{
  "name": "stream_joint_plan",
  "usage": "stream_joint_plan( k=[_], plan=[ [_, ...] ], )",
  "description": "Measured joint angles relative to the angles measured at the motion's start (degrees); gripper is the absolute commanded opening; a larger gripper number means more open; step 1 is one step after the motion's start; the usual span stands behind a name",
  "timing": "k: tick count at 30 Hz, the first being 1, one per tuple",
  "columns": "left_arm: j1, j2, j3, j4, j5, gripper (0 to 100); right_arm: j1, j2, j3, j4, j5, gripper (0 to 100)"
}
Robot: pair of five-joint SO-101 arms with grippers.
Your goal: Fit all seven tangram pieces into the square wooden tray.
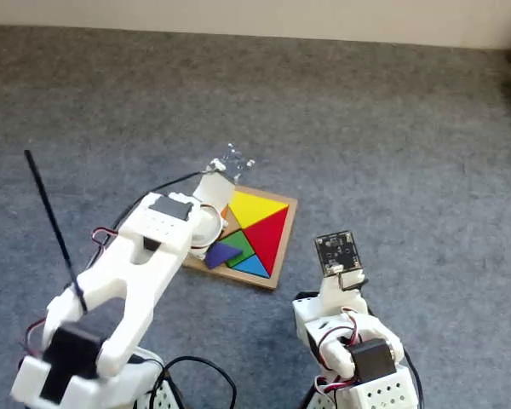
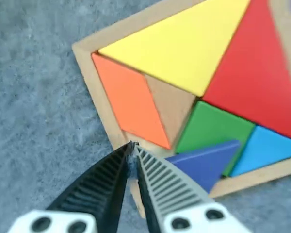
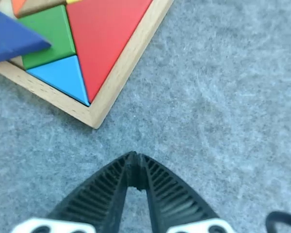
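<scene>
On grey carpet [image 1: 392,128], square wooden tray [image 1: 285,245], mostly filled. Left gripper [image 2: 132,148] pinched together, empty, tips at the tray's rim beside the orange parallelogram [image 2: 131,99], probably for nudging. Right gripper [image 3: 135,158] likewise closed on nothing, parked over carpet off the tray's corner. Red triangle [image 1: 271,232] and yellow triangle [image 1: 254,207] seated flush. Dark blue triangle [image 2: 203,158] tilted across green square [image 2: 213,127] and rim, apparently unseated, hiding its slot. Light blue triangle [image 2: 266,145] in place. Bare wooden gap [image 2: 172,104] between orange and green. From above, tray's side masked by left arm [image 1: 145,256].
</scene>
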Motion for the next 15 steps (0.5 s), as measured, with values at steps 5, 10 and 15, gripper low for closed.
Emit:
stream_joint_plan(
  k=[5,10,15],
  plan=[
    [3.43,-9.58,4.31,1.93,4.66,1,0.00,0.00,0.00,0.00,0.00,1.0],
    [3.34,-12.31,9.14,2.02,5.27,1,0.00,0.00,0.00,0.00,0.00,1.0],
    [3.43,-11.16,10.73,1.76,5.27,1,0.00,0.00,0.00,0.00,0.00,1.0]
  ],
)
